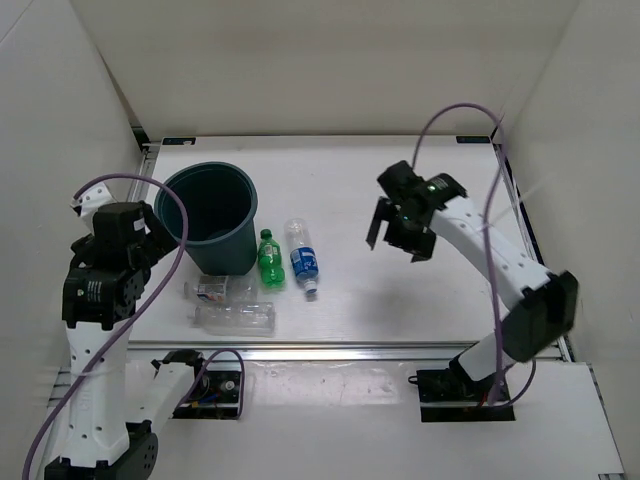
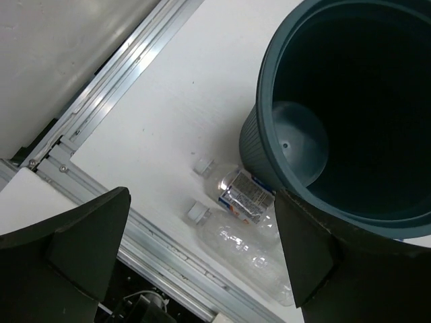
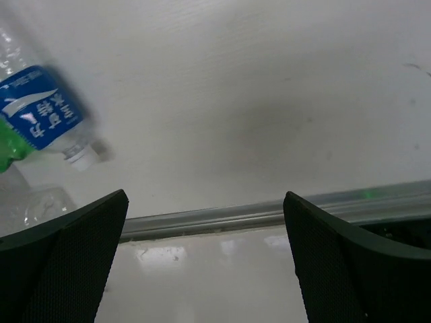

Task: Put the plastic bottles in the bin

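Observation:
The dark teal bin (image 1: 233, 252) stands upright at the left of the table, and the part of its inside that shows is bare. Four plastic bottles lie beside it: a green one (image 1: 270, 258), one with a blue label (image 1: 303, 260), and two clear ones, a labelled one (image 1: 220, 290) and a plain one (image 1: 237, 317). My left gripper (image 1: 152, 232) hangs open just left of the bin and of the two clear bottles (image 2: 246, 195) (image 2: 259, 252). My right gripper (image 1: 400, 235) is open in the air, right of the blue-label bottle (image 3: 40, 114). Neither holds anything.
An aluminium rail (image 1: 380, 350) runs along the table's near edge, close to the plain clear bottle. White walls close in the left, back and right. The bin's rim (image 2: 266, 67) rises close to my left gripper's (image 2: 202, 256) right finger (image 2: 306, 252).

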Controlling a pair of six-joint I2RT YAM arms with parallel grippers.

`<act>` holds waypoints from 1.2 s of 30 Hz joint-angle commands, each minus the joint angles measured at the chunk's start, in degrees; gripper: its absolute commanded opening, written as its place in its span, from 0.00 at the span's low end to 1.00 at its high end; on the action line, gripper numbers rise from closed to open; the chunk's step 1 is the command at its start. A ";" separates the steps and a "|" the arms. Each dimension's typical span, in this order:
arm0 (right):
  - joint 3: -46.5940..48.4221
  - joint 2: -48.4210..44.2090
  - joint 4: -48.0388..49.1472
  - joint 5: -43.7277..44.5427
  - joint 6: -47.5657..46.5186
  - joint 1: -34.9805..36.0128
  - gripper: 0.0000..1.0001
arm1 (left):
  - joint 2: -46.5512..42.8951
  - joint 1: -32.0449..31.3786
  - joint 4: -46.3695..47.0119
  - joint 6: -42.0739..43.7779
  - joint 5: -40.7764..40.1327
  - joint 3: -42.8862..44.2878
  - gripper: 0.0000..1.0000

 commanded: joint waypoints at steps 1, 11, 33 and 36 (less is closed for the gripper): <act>9.04 5.95 3.53 -6.69 -7.35 1.92 1.00 | -0.17 -0.34 0.30 1.76 0.66 -1.60 0.99; 20.31 24.76 17.32 -30.00 -20.71 3.15 1.00 | -0.08 -0.34 0.31 -1.30 2.60 -4.86 0.99; 26.47 51.06 26.00 -43.17 -19.22 3.77 0.95 | -13.36 -0.34 -0.30 -0.95 -1.97 -7.50 0.99; 25.76 51.67 26.90 -46.35 -19.22 3.77 0.81 | -13.36 -0.34 -0.30 -0.95 -1.97 -7.50 0.99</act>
